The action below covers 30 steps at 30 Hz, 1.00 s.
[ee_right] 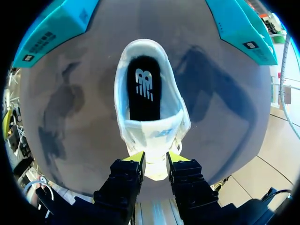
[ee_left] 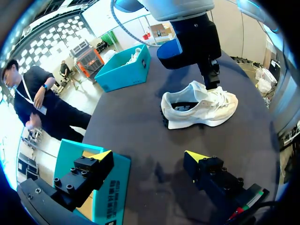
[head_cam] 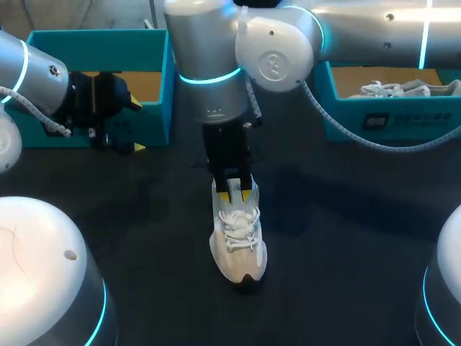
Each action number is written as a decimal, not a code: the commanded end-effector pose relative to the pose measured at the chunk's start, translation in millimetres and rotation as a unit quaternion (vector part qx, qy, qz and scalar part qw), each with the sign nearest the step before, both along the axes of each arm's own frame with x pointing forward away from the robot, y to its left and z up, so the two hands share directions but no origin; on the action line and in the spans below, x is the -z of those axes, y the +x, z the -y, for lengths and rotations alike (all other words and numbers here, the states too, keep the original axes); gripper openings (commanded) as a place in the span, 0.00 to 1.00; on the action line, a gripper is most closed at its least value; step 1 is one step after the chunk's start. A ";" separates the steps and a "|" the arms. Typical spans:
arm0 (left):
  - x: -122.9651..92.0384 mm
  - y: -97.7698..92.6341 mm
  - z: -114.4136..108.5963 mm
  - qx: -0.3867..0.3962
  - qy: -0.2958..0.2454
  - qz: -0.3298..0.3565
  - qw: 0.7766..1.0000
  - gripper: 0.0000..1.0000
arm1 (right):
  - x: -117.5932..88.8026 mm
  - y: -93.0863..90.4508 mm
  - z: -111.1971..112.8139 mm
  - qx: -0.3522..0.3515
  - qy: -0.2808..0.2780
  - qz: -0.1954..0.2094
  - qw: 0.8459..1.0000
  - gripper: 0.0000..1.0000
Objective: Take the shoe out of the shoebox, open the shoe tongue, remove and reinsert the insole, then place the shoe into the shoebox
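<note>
Two-finger right gripper [ee_right: 155, 160] vertical; pinching shoe tongue [ee_right: 154, 137] | left gripper [ee_left: 148, 155] spread

The white cloth-mesh shoe [head_cam: 238, 252] has a woven, matt upper. Its flat white laces [head_cam: 239, 225] look like cloth too, and its tongue [ee_right: 152, 135] is thin, soft fabric. The black insole [ee_right: 144, 96] is smooth and matt, with a white print. The dark table top [head_cam: 346, 238] is matt and faintly mottled. The teal cardboard shoebox [head_cam: 94, 40] is matt outside and raw brown board inside. The silver-grey arm shell [head_cam: 209, 50] is smooth and glossy. The 2 black fingers [ee_right: 125, 180] of the right gripper [ee_right: 155, 158] look like matt hard plastic.
</note>
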State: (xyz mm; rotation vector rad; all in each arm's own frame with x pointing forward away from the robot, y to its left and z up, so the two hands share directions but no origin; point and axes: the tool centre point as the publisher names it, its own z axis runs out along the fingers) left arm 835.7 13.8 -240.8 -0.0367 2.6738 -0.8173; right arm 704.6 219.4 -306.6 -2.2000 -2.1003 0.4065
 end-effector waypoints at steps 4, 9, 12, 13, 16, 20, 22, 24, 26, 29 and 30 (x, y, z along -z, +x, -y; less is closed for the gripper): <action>0.0 -0.4 0.2 0.000 0.002 0.000 1.000 1.00 | 21.2 6.7 8.7 0.002 0.024 -0.002 1.000 0.25; 0.0 -0.4 0.2 0.000 0.002 0.000 1.000 1.00 | 25.7 8.3 11.2 0.003 0.027 -0.006 1.000 0.25; 0.0 -0.4 0.2 0.000 0.002 0.000 1.000 1.00 | 19.1 6.7 12.7 0.001 0.024 -0.003 1.000 0.26; 0.0 -0.4 0.2 0.000 0.002 0.000 1.000 1.00 | 14.8 5.9 12.9 0.001 0.020 0.000 1.000 0.27; 0.0 -0.4 0.2 0.000 0.002 0.000 1.000 1.00 | 6.4 5.7 14.0 -0.001 0.014 0.009 1.000 0.30; 0.0 -0.4 0.2 0.000 0.002 0.000 1.000 1.00 | 14.4 15.1 14.4 -0.008 0.018 0.014 1.000 0.31; 0.0 -0.4 0.2 0.000 0.002 0.000 1.000 1.00 | 21.3 20.1 15.1 -0.011 0.031 0.018 0.999 0.30; 0.0 -0.4 0.2 0.000 0.002 0.000 1.000 1.00 | 24.0 24.0 14.5 -0.015 0.036 0.022 0.999 0.28; 0.0 -0.4 0.2 0.000 0.002 0.000 1.000 1.00 | 27.9 27.3 13.9 -0.022 0.041 0.019 0.999 0.27; 0.0 -0.4 0.2 0.000 0.002 0.000 1.000 1.00 | 33.1 29.8 14.2 -0.027 0.043 0.014 0.999 0.27; 0.0 -0.4 0.2 0.000 0.002 0.000 1.000 1.00 | 33.8 29.9 15.0 -0.027 0.044 0.013 0.999 0.27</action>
